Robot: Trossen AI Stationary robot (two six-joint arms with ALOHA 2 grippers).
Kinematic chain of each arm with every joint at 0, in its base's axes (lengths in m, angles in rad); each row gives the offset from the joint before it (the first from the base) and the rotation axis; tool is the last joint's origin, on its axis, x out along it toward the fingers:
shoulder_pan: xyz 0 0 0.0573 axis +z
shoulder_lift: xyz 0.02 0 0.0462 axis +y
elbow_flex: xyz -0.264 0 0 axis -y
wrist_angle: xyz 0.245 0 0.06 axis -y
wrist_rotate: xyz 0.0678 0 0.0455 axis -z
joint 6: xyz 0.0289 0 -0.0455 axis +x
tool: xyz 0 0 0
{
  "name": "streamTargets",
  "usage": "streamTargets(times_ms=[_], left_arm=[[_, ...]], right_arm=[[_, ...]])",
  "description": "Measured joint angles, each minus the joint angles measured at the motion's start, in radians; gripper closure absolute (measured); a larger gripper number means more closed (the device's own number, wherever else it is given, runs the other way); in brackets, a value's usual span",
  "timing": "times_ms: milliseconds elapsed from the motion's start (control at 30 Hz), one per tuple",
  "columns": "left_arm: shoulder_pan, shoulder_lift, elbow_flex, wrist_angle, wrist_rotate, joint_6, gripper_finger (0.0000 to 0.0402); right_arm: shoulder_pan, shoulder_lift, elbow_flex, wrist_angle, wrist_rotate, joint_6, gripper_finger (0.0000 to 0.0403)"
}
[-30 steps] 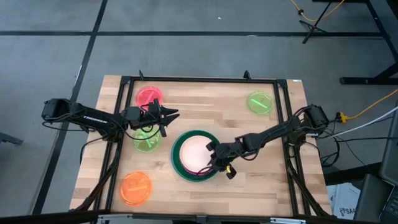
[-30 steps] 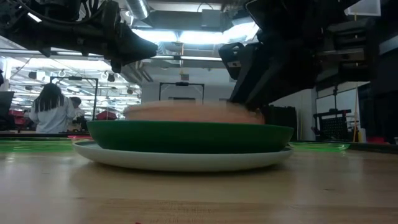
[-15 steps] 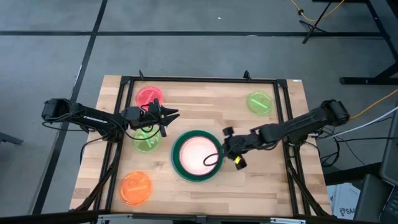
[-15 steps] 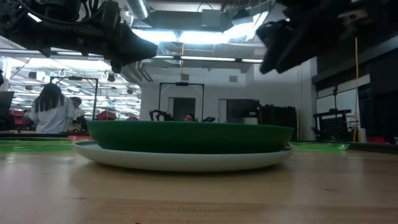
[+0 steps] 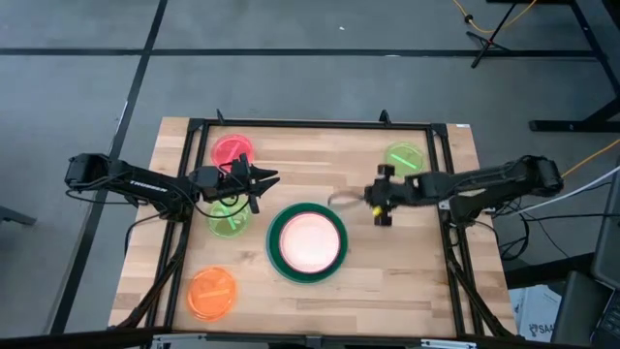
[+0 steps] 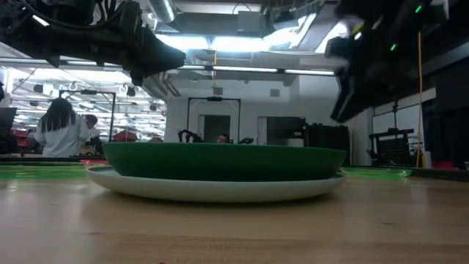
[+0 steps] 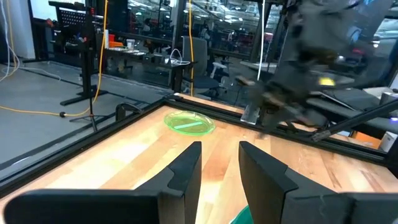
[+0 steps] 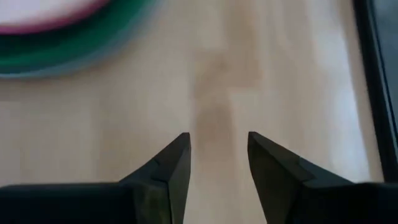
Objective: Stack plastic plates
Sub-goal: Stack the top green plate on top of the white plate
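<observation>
Right gripper [image 5: 363, 201] hovered empty, fingers apart, beside one four-plate stack [image 5: 307, 242]; two green plates [image 5: 405, 159], one red [image 5: 232, 151] and one orange [image 5: 212, 291] lay around.

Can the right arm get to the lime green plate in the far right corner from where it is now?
Probably yes. The right pincer is open and empty over bare wood, with the lime green plate just beyond it and nothing lying between them.

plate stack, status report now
Right claw open, empty, beside the round plastic plate stack, peach plate on top. Left claw open, above one translucent lime green plate. Nothing blocking.
</observation>
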Motion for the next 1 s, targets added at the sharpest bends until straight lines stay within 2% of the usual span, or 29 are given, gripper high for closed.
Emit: streamTargets(times_ms=[267,467,667,1000], left_arm=[[0.0,0.0,0.0,0.001,0.002,-0.006,0.0301],[0.0,0.0,0.0,0.001,0.002,-0.006,0.0301],[0.0,0.0,0.0,-0.005,0.002,-0.006,0.0301],[0.0,0.0,0.0,-0.006,0.002,-0.006,0.0301]], right_arm=[[-0.327,0.009,-0.079,0.015,0.0,0.075,0.0251],[-0.497,0.042,-0.112,0.05,-0.022,0.083,0.0251],[-0.562,0.114,-0.112,0.077,-0.046,0.088,0.0251],[-0.56,0.222,-0.112,0.172,-0.001,0.073,0.0251]])
